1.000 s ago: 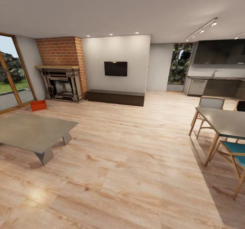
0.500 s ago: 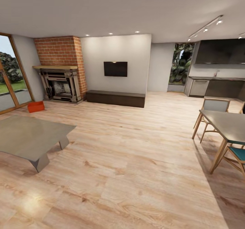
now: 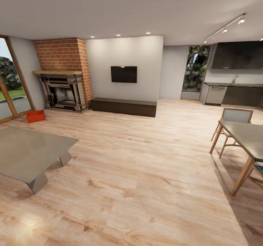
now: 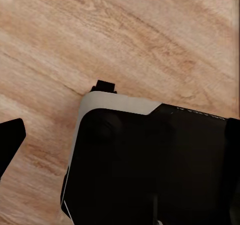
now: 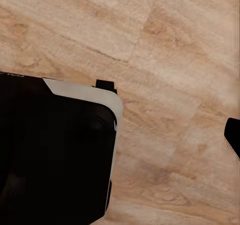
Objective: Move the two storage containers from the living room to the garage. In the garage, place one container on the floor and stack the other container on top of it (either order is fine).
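You're in the living room w/ one red-orange storage container [image 3: 35,116] far off on the wood plank floor [image 3: 146,173], near the brick fireplace [image 3: 64,80] and the glass door [image 3: 9,89]; I see just that one bin, so the 2nd needs finding. Main risk en route: the low grey coffee table [image 3: 29,153] sits between you and the bin, so a straight line clips its near corner w/ the base; swing wide around its fireplace side. Less likely, but if you drift the other way the dining table [image 3: 244,136] and chair [image 3: 233,120] are there to catch an arm. Also, the bin is near the door frame, so approach angle may be tight, and thin walls could slip in a pinch. Head cam gives you the whole room: black TV [image 3: 124,74], long dark cabinet [image 3: 123,106], kitchen at the back. Wrist cams give what the head cam doesn't: the robot's own dark body w/ white trim [image 4: 150,160] over planks, seen from both sides [image 5: 55,155], arms hanging down beside it. A black sliver, prob. a fingertip, pokes in at each wrist frame edge, but I can't tell if either gripper is open or closed from that.
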Available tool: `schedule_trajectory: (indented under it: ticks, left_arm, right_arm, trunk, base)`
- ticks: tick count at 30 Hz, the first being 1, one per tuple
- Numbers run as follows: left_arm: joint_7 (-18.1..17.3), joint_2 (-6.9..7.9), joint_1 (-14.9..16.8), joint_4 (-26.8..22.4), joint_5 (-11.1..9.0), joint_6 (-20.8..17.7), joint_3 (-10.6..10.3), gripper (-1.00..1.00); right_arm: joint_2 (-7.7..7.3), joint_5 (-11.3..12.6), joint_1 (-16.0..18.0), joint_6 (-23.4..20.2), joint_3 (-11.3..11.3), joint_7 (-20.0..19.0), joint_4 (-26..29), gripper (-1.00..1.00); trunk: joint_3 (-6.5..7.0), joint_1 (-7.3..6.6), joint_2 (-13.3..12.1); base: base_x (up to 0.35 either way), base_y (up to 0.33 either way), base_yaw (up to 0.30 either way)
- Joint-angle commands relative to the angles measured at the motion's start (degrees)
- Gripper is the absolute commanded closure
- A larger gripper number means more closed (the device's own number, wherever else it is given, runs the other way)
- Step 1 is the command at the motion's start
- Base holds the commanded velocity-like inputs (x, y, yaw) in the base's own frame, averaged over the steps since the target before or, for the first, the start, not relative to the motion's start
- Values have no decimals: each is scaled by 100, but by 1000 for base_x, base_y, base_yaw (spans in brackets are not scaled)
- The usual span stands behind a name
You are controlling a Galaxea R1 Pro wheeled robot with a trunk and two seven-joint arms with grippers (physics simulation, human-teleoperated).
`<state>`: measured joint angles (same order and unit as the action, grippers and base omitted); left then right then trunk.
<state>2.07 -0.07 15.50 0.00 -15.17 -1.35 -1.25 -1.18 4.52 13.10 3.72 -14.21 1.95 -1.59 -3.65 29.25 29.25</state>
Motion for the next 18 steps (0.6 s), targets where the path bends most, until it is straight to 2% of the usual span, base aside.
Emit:
schedule_trajectory:
  ticks: [1, 18]
  left_arm:
    - [13, -1, 5, 0, -38, -14, -15, -100]
    - [13, 9, 5, 0, -38, 37, -15, -100]
  right_arm:
    - [2, 47, 8, 33, -47, 7, -17, -100]
    - [3, 43, 8, 43, -47, 7, -17, -100]
  trunk:
    - [-11, 5, 9]
    - [-11, 5, 9]
  base:
    - [324, 0, 0]
    - [324, 0, 0]
